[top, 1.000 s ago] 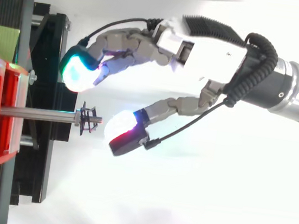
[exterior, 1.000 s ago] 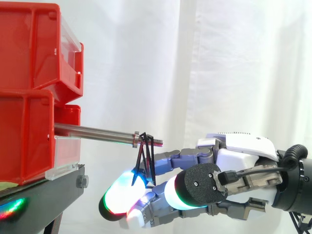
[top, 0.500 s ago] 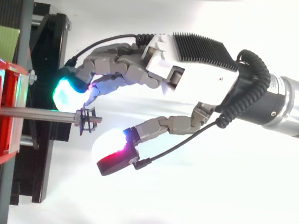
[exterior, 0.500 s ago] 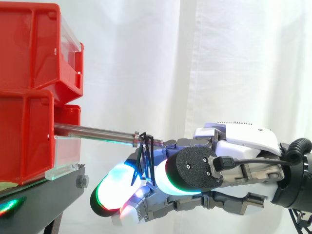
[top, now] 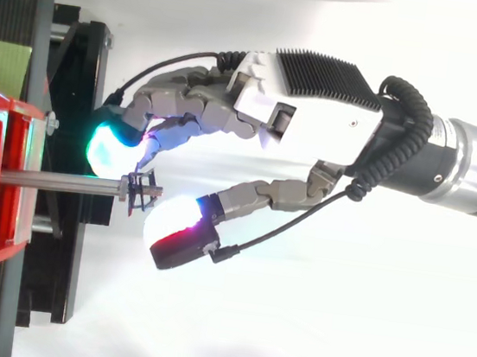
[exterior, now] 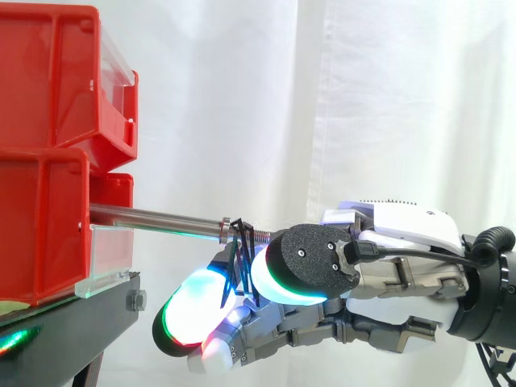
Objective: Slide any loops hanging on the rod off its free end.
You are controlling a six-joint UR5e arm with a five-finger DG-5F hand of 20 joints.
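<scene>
A steel rod (exterior: 153, 218) sticks out to the right from the red bins (exterior: 48, 161). Thin black loops (exterior: 240, 242) hang near its threaded free end, just past a nut, and appear from above as the loops (top: 138, 194). My hand (top: 316, 110) reaches in from the right at the rod's end. Its thumb pad (top: 176, 227) lies close on one side of the loops, and its glowing finger pads (top: 114, 146) sit on the other side, a little apart from them. In the side view the thumb pad (exterior: 302, 262) sits just below and to the right of the rod's tip and the finger pads (exterior: 193, 310) sit below the rod.
The bins rest on a black stand (exterior: 72, 322) whose edge lies just to the left of the finger pads. A white curtain hangs behind. Free room lies to the right of the rod's end, where the arm comes in.
The hand has moved left onto the rod's end. The thumb has swung in towards the loops and the finger pads have come closer on the far side. The loops hang where they were.
</scene>
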